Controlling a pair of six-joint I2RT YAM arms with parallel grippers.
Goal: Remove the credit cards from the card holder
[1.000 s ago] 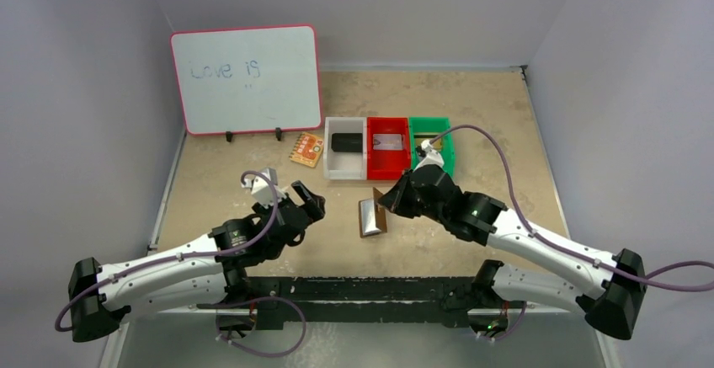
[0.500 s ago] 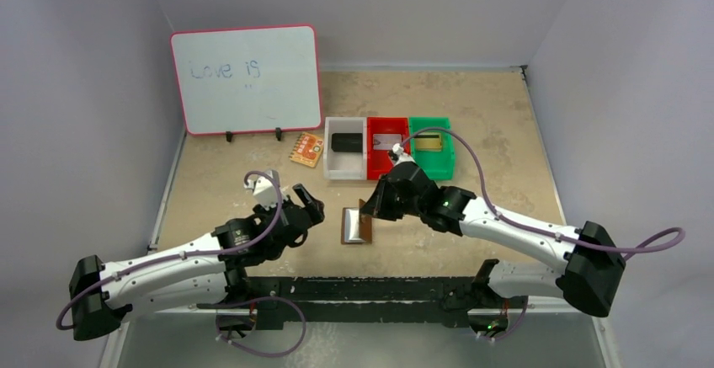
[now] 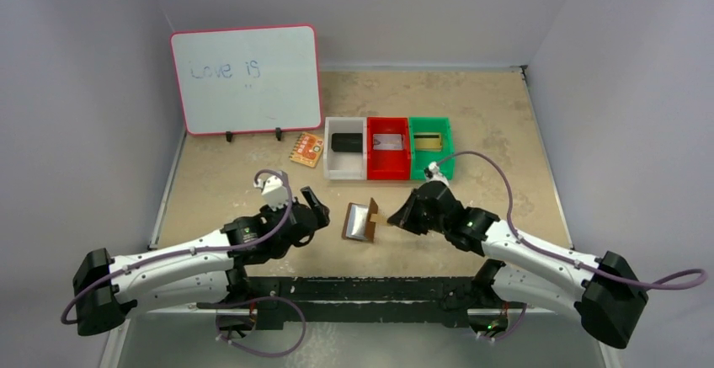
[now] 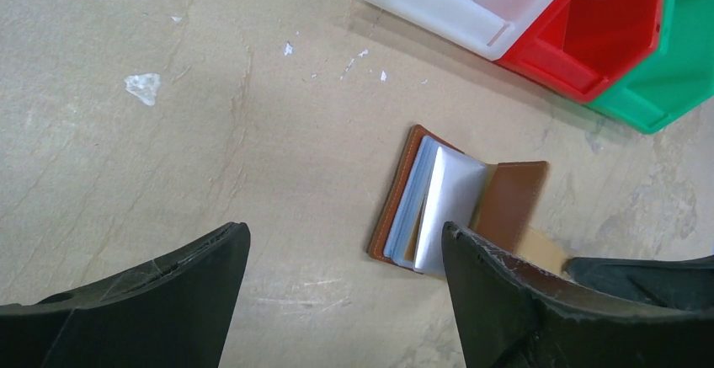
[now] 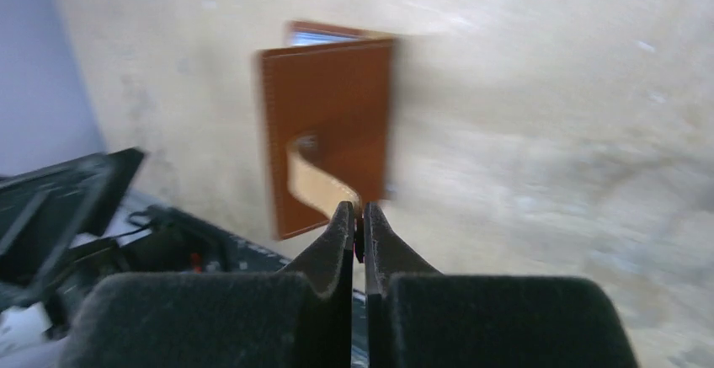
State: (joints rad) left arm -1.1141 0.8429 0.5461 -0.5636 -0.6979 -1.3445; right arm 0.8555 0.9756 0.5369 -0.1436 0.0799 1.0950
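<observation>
1. Beige mottled table, seen from above: a small brown leather card holder lies part-open near its front edge.
2. Left wrist view: the left hand gapes wide and empty, the holder beyond it.
3. Right wrist view: the right hand pinches the holder's tan closing tab.

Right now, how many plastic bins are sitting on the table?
3, touching in a row beyond the card holder: the white bin on the left, the red bin in the middle, the green bin on the right. None appears hidden.
</observation>
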